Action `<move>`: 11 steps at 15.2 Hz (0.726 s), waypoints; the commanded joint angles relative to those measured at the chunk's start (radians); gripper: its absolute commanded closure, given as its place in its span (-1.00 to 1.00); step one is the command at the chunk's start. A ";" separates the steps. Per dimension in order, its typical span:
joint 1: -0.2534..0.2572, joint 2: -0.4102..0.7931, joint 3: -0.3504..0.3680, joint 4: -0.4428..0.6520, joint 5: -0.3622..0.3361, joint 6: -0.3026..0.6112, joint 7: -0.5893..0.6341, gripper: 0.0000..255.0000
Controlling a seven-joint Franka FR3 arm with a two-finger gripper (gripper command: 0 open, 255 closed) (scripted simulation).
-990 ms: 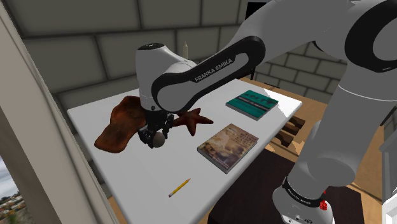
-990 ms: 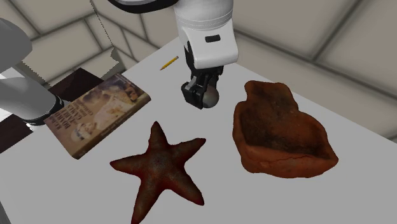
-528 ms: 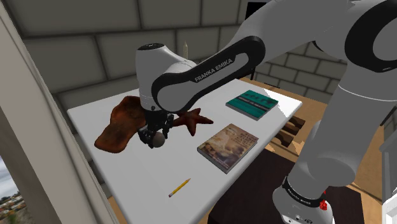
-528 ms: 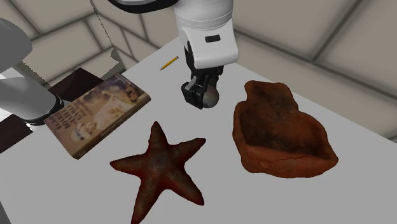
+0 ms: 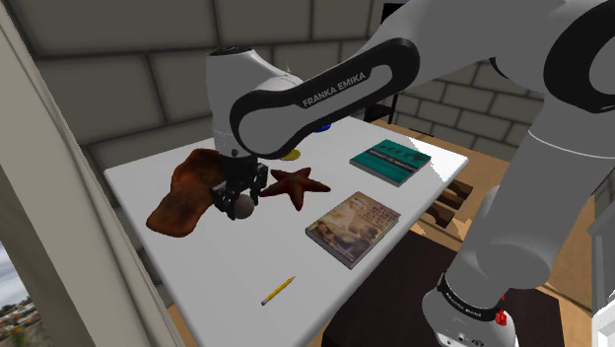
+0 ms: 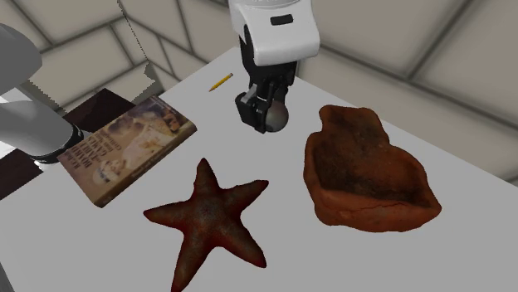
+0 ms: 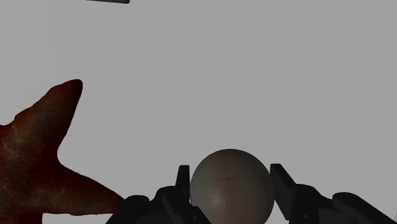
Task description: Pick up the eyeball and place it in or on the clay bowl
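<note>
The eyeball [image 5: 239, 207] [image 6: 275, 117] [image 7: 231, 186] is a pale grey ball, and my black gripper [image 5: 238, 206] [image 6: 266, 116] [image 7: 231, 191] is shut on it, one finger on each side. It hangs a little above the white table [image 5: 237, 266]. The clay bowl [image 5: 184, 192] [image 6: 365, 168] is a rough reddish-brown dish; it lies just to the shoulder view's left of the gripper and to the second exterior view's right of it.
A dark red starfish [image 5: 296, 183] [image 6: 214, 218] [image 7: 38, 159] lies beside the gripper. A picture book [image 5: 352, 226] [image 6: 124, 146], a green book [image 5: 391, 160] and a yellow pencil [image 5: 278, 290] [image 6: 220, 82] also lie on the table. A yellow object and a blue one show behind the arm.
The gripper has risen with the eyeball and shifted slightly toward the bowl. The starfish stands more in the open in the shoulder view.
</note>
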 commanded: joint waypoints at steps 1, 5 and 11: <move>0.000 -0.015 0.000 0.013 0.008 -0.026 -0.004 1.00; -0.001 -0.031 -0.001 0.050 0.016 -0.078 -0.011 1.00; -0.003 -0.049 -0.004 0.113 0.024 -0.157 -0.017 1.00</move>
